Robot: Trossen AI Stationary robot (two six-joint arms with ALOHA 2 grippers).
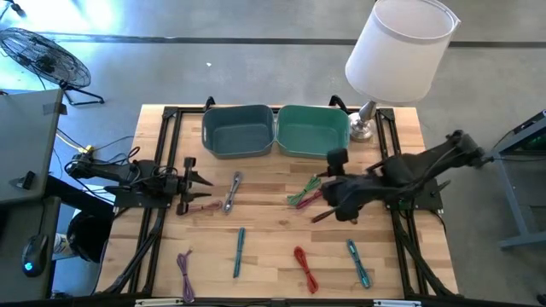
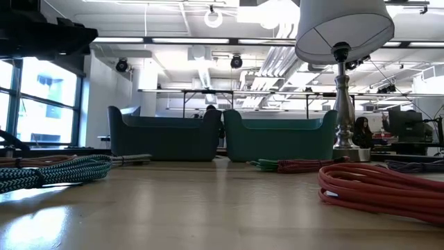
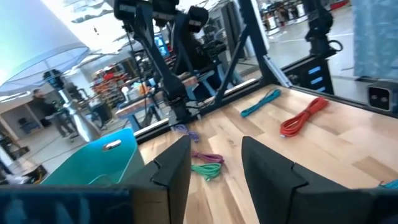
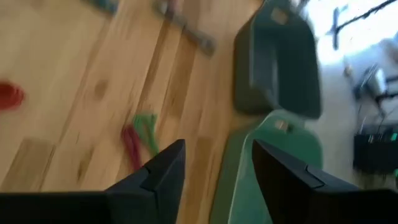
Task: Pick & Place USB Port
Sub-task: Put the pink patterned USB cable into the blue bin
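From above, two bins sit side by side at the top centre of the wooden surface (image 1: 273,230): a blue-grey bin (image 1: 238,131) on the left and a green bin (image 1: 313,130) on the right, both with bare floors. A lamp (image 1: 398,51) stands at the green bin's right corner. Coiled cables lie scattered below: a grey one (image 1: 233,191), a green-and-red bundle (image 1: 304,194), a teal one (image 1: 240,251), a purple one (image 1: 186,275), a red one (image 1: 306,268) and a blue one (image 1: 359,262). The left gripper (image 1: 198,181) hangs at centre left beside a pink cable (image 1: 205,205); the right gripper (image 1: 334,193) hovers just right of the green-and-red bundle.

At surface height both bins show only their outer walls, and the cables near the lens are cut off by the frame.

The left wrist picture shows that arm's fingers (image 3: 177,168) spread with nothing between them.

The right wrist picture is smeared; its fingers (image 4: 163,171) stand apart, the green-and-red bundle just beyond them, not held.
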